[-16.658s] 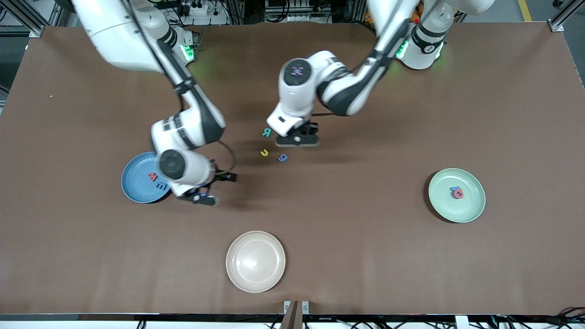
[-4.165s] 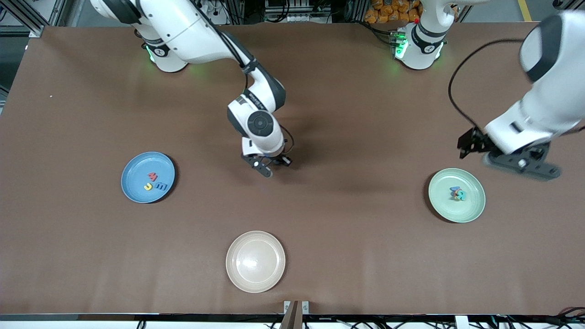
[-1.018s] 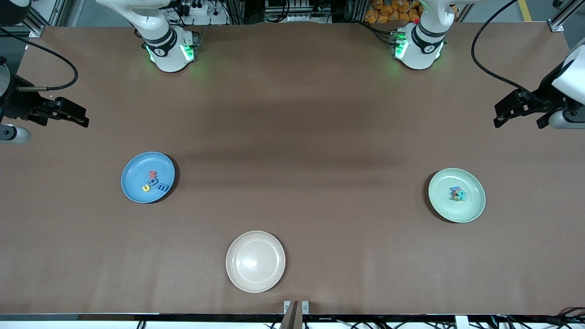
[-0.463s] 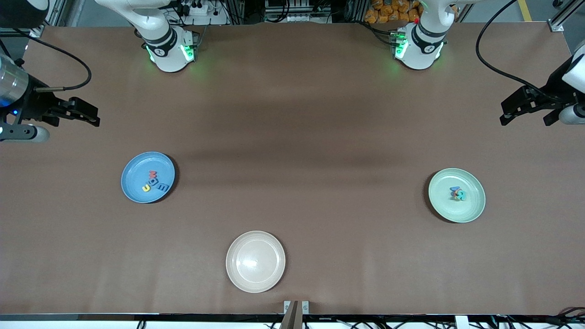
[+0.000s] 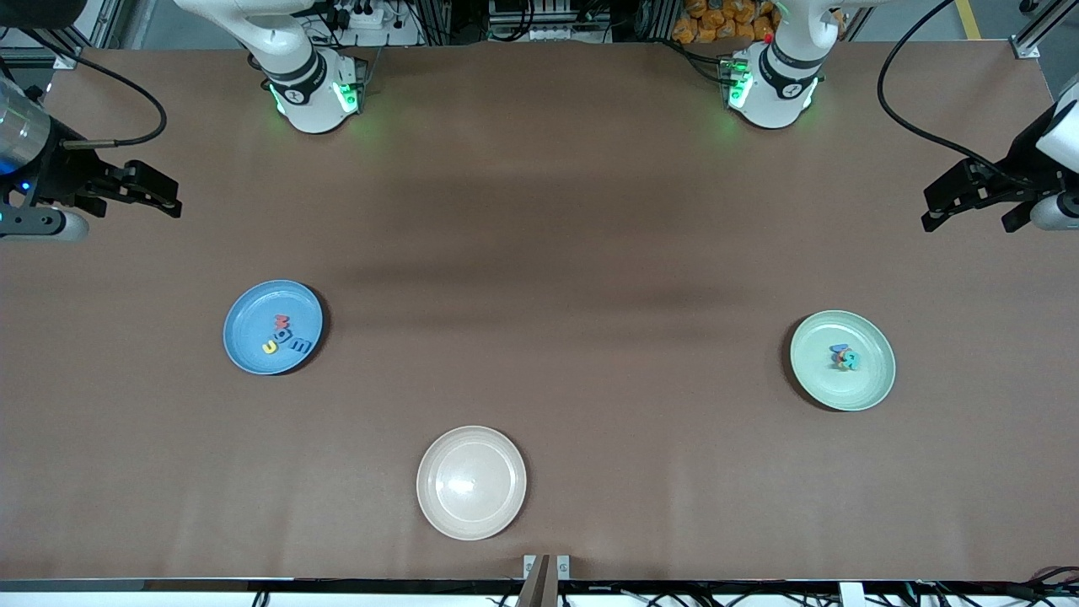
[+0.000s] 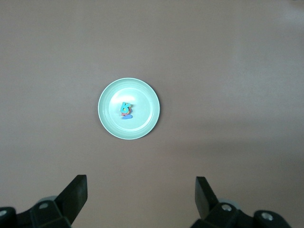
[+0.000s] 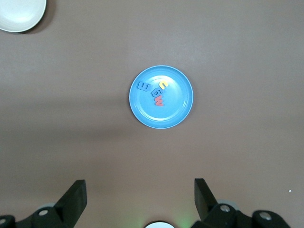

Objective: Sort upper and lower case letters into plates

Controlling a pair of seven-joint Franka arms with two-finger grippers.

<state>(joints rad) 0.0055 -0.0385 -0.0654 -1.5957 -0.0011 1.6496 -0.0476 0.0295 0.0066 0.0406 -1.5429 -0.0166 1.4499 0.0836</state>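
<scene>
Letters, tiny chunky toy ones, sit sorted: a red, yellow and blue cluster (image 5: 284, 334) in my sky-blue round plate (image 5: 244, 354), a teal, red and blue heap (image 5: 844, 357) piled in my pale mint-green plate (image 5: 872, 384). None lie loose on the brown tabletop (image 5: 573, 270), so I judge the sorting done. A cream-beige plate (image 5: 506, 506), nearest the front camera, holds nothing. My left tool (image 6: 141, 194) hangs wide and empty above the mint plate's end; my right tool (image 7: 140, 194) likewise above the blue plate's end. Both arms wait clear.
</scene>
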